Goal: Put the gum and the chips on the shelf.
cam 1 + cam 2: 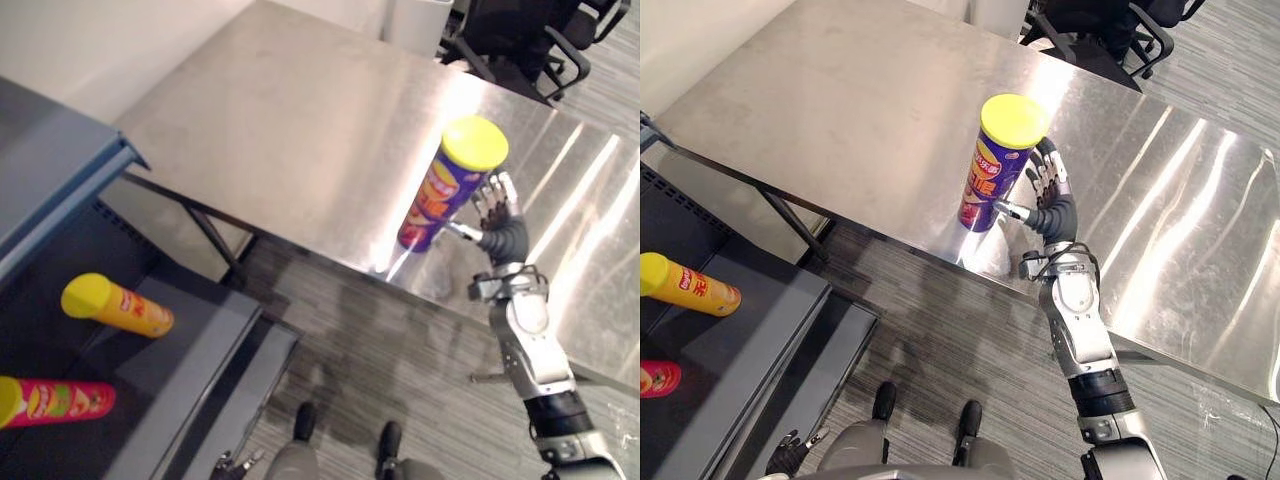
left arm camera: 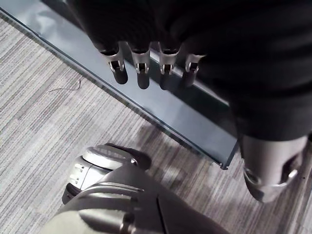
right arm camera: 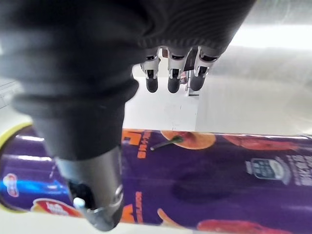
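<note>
A purple chips can (image 1: 440, 200) with a yellow lid stands up on the shiny counter (image 1: 300, 130), near its front edge, at the right middle of the left eye view. The right hand (image 1: 497, 212) is just beside the can, on its right. Its fingers are straight and loose, not wrapped round the can, and the thumb reaches toward the can's side. At the lower left is a dark blue shelf (image 1: 190, 340). A yellow tube (image 1: 118, 306) and a red can (image 1: 60, 402) stand on it. The left hand (image 2: 142, 73) hangs by the shelf's edge with straight, loose fingers, holding nothing.
</note>
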Robot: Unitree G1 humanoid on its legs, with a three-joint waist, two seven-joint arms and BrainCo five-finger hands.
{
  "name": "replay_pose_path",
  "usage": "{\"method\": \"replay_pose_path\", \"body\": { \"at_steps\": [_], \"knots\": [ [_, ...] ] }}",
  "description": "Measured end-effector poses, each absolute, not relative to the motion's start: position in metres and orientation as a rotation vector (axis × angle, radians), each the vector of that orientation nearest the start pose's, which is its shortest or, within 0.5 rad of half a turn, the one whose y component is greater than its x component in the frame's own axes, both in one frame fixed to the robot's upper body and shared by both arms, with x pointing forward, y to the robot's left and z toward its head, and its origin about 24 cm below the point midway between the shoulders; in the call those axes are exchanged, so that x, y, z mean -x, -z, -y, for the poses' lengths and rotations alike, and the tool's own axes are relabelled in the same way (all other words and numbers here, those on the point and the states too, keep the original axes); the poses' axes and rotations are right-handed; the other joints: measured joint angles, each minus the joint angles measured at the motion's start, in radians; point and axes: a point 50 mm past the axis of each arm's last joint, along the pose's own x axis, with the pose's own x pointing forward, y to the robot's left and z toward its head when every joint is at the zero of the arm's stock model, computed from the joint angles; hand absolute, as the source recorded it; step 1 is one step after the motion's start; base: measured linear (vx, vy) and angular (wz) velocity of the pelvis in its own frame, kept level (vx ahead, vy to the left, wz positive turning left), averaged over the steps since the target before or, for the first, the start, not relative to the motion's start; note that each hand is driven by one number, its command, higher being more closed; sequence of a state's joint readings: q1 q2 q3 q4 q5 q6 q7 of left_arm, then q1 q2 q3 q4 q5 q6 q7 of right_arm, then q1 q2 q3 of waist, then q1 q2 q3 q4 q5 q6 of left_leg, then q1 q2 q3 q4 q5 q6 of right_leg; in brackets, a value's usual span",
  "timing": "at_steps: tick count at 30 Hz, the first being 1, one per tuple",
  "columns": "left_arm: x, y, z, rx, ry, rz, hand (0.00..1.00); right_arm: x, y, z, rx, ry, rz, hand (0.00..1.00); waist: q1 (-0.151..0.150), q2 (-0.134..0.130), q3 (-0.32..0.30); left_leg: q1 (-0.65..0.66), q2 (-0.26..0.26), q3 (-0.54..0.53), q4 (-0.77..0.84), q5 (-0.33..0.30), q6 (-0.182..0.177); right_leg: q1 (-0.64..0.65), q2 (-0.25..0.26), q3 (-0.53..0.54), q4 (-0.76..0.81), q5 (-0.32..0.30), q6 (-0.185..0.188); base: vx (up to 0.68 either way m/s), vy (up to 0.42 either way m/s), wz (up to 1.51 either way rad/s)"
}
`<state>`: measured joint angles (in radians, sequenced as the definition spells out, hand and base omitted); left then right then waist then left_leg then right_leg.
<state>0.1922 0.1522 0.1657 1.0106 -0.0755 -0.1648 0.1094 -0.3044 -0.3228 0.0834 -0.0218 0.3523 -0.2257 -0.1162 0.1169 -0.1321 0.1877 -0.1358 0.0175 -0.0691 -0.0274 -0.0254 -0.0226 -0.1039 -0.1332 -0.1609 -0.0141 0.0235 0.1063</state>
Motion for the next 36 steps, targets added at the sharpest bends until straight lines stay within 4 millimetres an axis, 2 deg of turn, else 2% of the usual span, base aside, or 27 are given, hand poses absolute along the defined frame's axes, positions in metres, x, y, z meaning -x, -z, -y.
{"method": "replay_pose_path", "body": {
  "at_steps": [13,36],
  "knots": [
    [-0.072,0.149,-0.241,-0.055,-0.422,-0.98,0.0,-0.303,-0.175,0.167,-0.053,-0.083,0.576,0.0,0.003,0.006,0.004,-0.021,-0.006,-0.002,0.013,-0.001,0.0,-0.012,-0.004,0.006,0.0,0.004,-0.005,0.01,0.003,0.02],
    [-0.072,0.151,-0.236,-0.014,-0.439,-0.98,0.0,-0.302,-0.17,0.147,-0.036,-0.209,0.551,0.0,0.01,0.012,0.008,-0.03,-0.001,-0.022,0.02,0.0,-0.001,-0.01,0.003,0.006,-0.002,0.004,-0.006,0.0,-0.003,0.02]
  ]
}}
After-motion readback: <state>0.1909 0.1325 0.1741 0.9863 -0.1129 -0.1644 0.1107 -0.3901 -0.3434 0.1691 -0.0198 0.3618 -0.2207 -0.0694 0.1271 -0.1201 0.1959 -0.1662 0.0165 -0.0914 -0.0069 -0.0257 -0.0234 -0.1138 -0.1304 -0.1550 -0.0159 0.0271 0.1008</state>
